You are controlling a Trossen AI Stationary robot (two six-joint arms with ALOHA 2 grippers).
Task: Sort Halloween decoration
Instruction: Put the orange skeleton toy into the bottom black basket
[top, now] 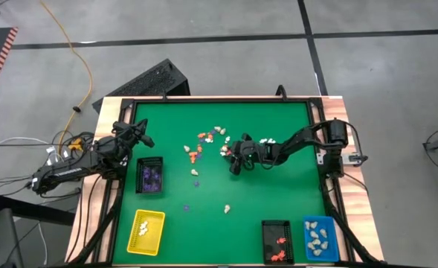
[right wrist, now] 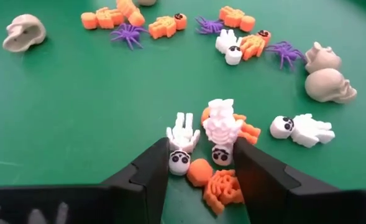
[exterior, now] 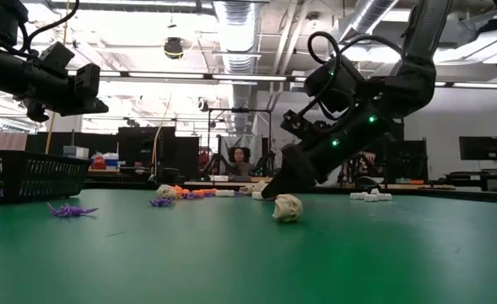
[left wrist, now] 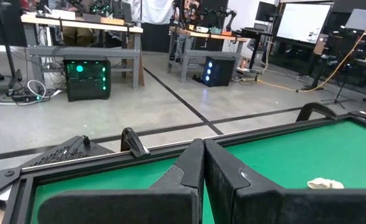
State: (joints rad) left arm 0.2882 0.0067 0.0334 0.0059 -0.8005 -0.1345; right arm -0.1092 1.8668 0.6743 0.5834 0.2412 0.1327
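Dozens of tiny Halloween figurines lie scattered on the green mat, most of them in a loose cluster just 12 o'clock of the mat's centre. Your right gripper is down on the 3 o'clock edge of that cluster, its fingers spread. Between them you see two white skeletons and an orange figure bunched together; the fingers flank them and are not closed on any. Just beyond lie another white skeleton, two beige skulls, purple spiders and more orange figures.

A few strays sit toward 6 o'clock of the cluster, one beige skull closest to the low camera.

At the mat's 9 o'clock side you have a black tray holding purple pieces; along the 6 o'clock edge, a yellow tray with white pieces, a second black tray with orange ones and a blue tray with beige ones.

Your left gripper hovers at the 10 o'clock corner, fingers pressed together, holding nothing.
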